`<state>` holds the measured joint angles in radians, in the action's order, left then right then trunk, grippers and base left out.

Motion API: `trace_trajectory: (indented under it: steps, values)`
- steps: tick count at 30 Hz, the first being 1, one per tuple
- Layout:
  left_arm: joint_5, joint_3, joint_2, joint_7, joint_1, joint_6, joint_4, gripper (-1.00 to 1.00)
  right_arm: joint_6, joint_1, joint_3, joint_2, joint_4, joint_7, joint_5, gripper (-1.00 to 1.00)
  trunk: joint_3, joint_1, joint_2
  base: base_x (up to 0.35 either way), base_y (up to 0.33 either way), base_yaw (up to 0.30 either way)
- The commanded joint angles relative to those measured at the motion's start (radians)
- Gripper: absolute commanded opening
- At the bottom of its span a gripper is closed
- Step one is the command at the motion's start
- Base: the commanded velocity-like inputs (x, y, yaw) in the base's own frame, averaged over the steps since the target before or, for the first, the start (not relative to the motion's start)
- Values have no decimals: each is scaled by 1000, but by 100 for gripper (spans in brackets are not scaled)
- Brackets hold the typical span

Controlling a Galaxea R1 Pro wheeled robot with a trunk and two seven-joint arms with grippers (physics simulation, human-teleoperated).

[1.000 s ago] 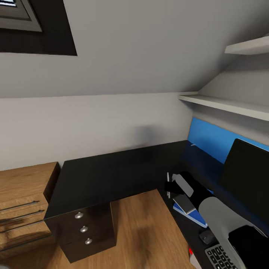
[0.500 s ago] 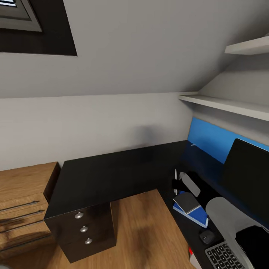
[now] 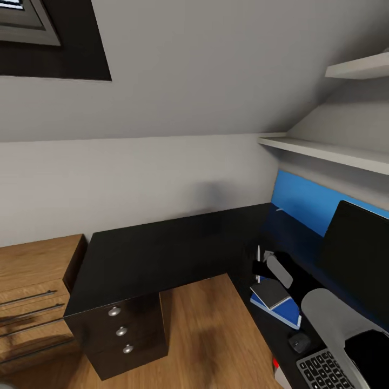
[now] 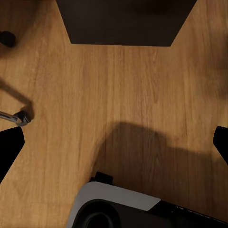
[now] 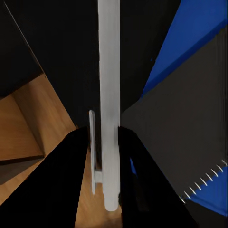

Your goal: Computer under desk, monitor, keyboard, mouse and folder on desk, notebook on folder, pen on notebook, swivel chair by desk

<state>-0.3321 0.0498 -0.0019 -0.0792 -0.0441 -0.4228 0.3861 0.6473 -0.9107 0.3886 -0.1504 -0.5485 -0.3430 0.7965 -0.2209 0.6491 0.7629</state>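
— Nearest us on the desk [image 3: 162, 248] we see the keyboard [image 3: 319, 370] and the mouse [image 3: 299, 341]; then the notebook [image 3: 272, 294] lying on the folder [image 3: 289, 312].

— And the pen [image 5: 109, 95]?

— Our right gripper [image 3: 260, 268] is clamped on one end; it is held nearly level, long axis horizontal, above the notebook's far corner, we think.

— Our left gripper [image 4: 114, 142]?

— Jaws spread wide over the wood floor [image 4: 123, 95], empty. Farthest, the monitor [image 3: 359, 259].
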Motion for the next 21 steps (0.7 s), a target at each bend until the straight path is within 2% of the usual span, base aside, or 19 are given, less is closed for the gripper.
trace_trajectory:
  steps: [1, 12, 21]
  values:
    - [-1, 5, 0, -8, 0, -2, 2, 100, -2, 1, 8, -5, -1, -8, 11, -100, -1, 0, 1, 0, 0, 0]
    - [-1, 5, 0, -8, 0, -2, 2, 100, -18, 9, 9, -50, 20, -7, 15, -100, -1, 0, 1, 0, 0, 0]
    - [-1, 5, 0, -8, 0, -2, 2, 100, -19, 10, 10, -52, 27, 1, 19, -100, -1, 0, 1, 0, 0, 0]
